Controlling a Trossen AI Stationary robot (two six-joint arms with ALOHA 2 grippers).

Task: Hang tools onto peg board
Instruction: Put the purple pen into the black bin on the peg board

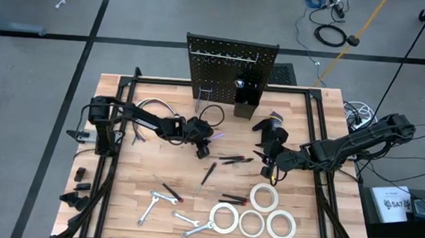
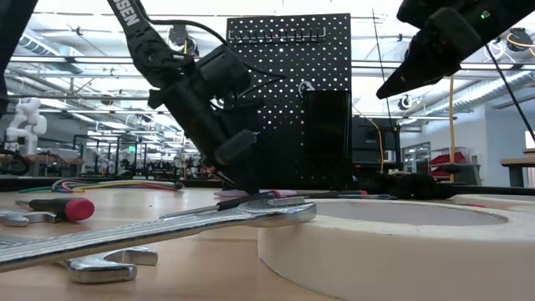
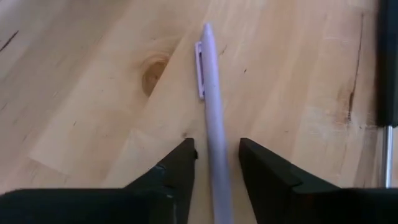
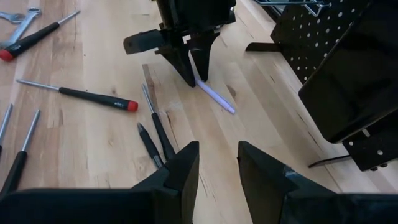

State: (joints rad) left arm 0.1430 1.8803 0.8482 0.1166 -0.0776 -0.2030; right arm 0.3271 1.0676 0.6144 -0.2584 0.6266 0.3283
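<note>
Left pincer (image 3: 216, 163) astride lilac pen (image 3: 211, 93)

Grey floor (image 1: 35, 84) with black tape lines (image 1: 90, 38); loose cables (image 1: 329, 33) (coiled); ceiling lights (image 2: 75, 92) beyond.

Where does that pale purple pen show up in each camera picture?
High view: pen at the left gripper, in front of the peg board.
Low view: cannot tell.
Left wrist view: pen between the fingers.
Right wrist view: pen under the left gripper.
Shared landmark: the left gripper.
</note>
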